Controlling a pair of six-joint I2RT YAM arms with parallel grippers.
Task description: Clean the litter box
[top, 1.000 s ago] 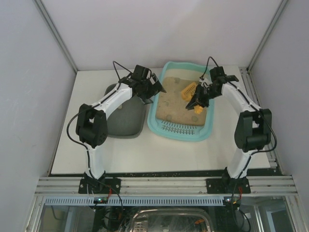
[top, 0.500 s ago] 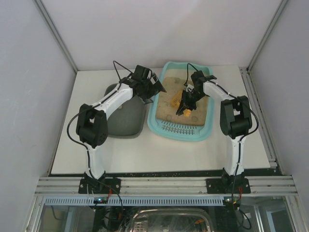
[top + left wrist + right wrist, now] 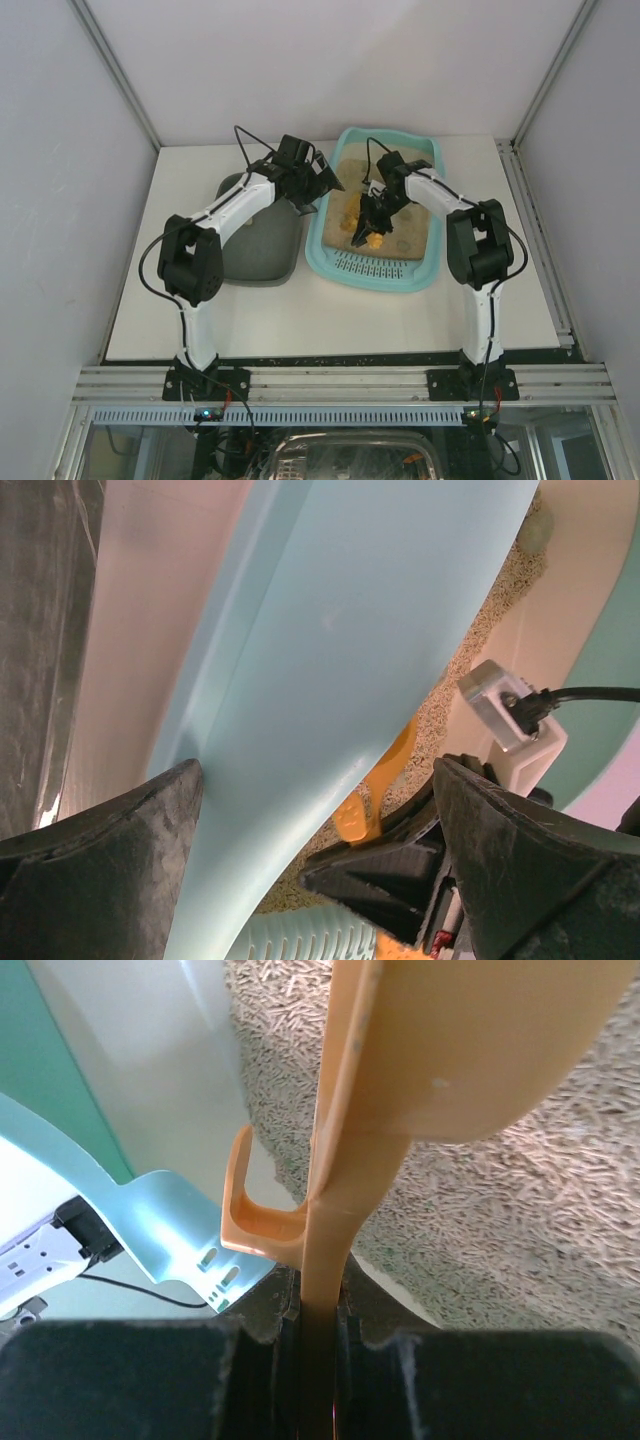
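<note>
Table (image 3: 300,310), litter box (image 3: 372,277), scoop (image 3: 470,1050), hook (image 3: 245,1222) clearest from right wrist

— Where's the top view?
— High behind the arm bases (image 3: 205,378), tilted down over the whole table (image 3: 300,310); distant.
— The wrists?
— Left: between the left fingers (image 3: 100,870), box (image 3: 330,630) wall right against them; right: over the right fingers (image 3: 120,1380), scoop (image 3: 400,1060) rising ahead, litter (image 3: 560,1210) close beyond; every view shares the box.
</note>
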